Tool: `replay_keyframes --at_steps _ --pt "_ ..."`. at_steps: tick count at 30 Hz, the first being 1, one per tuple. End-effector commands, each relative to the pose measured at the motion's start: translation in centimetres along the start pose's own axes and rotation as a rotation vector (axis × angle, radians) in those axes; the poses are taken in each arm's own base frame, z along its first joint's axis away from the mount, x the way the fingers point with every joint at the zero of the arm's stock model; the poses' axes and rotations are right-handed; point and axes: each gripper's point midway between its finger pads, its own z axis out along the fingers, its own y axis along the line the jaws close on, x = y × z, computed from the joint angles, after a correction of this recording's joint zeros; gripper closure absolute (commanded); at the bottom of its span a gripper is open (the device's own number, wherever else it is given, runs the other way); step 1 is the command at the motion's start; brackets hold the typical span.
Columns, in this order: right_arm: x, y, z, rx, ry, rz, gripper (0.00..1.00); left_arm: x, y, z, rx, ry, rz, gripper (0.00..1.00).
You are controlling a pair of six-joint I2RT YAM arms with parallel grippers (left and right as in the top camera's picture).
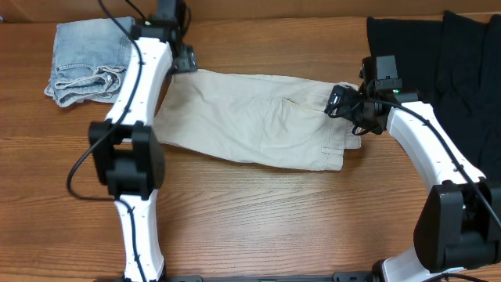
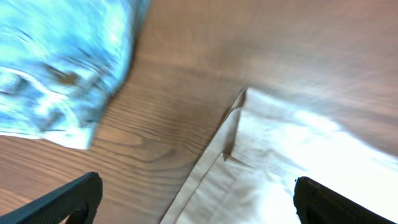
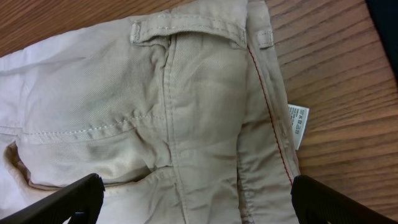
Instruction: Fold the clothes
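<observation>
Cream shorts lie flat on the table, with a released tool at each end.
The left tool hangs with its fingers spread wide over the shorts' hem corner, and a crumpled light-blue denim garment sits off to its side. The right tool, also spread and gripping nothing, hovers over the waistband end. A belt loop and a white care label lie just ahead of it, and black garments lie behind it.

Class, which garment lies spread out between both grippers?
The cream-beige shorts; the denim garment is bunched at far left, the black garments at far right.
</observation>
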Motion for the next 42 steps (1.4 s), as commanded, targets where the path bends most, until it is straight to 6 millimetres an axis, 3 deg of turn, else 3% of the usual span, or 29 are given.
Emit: replay_keyframes --at_steps 1,4,11,15,20,25,31,33,36,39,42 --pt "-0.2 0.0 -0.2 -0.001 -0.008 0.000 0.00 -2.0 -0.4 -6.1 0.113 -0.087 0.017 0.00" --pt "0.1 -0.2 -0.2 0.006 0.006 -0.003 0.00 -0.7 -0.9 -7.3 0.170 -0.041 0.036 0.00" --pt "0.5 -1.1 0.5 -0.080 0.060 -0.087 0.00 3.5 -2.0 -7.8 0.279 0.120 0.208 0.00" --pt "-0.1 -2.5 2.5 -0.170 0.095 -0.078 0.00 3.8 -1.9 -7.8 0.278 0.131 0.242 0.01" --pt "1.3 -3.3 5.7 -0.221 0.184 -0.060 0.00 4.1 -1.9 -7.6 0.277 0.139 0.243 0.00" --pt "2.5 -2.1 7.0 -0.320 0.247 -0.046 0.00 4.4 -1.9 -7.4 0.274 0.151 0.245 0.00" --pt "6.0 0.8 6.9 -0.545 0.366 -0.017 0.02 4.6 -2.1 -7.3 0.284 0.157 0.244 0.00" --pt "6.5 1.3 6.7 -0.585 0.381 -0.010 0.12 4.5 -2.1 -7.3 0.285 0.154 0.244 0.00" --pt "6.1 2.1 6.3 -0.644 0.369 -0.015 0.35 4.4 -2.1 -7.2 0.286 0.151 0.243 0.00" --pt "5.3 3.2 5.7 -0.718 0.336 -0.031 0.68 4.4 -2.1 -7.3 0.286 0.151 0.243 0.00" --pt "4.7 3.5 5.5 -0.744 0.319 -0.034 0.90 4.4 -2.1 -7.2 0.286 0.151 0.243 0.00"
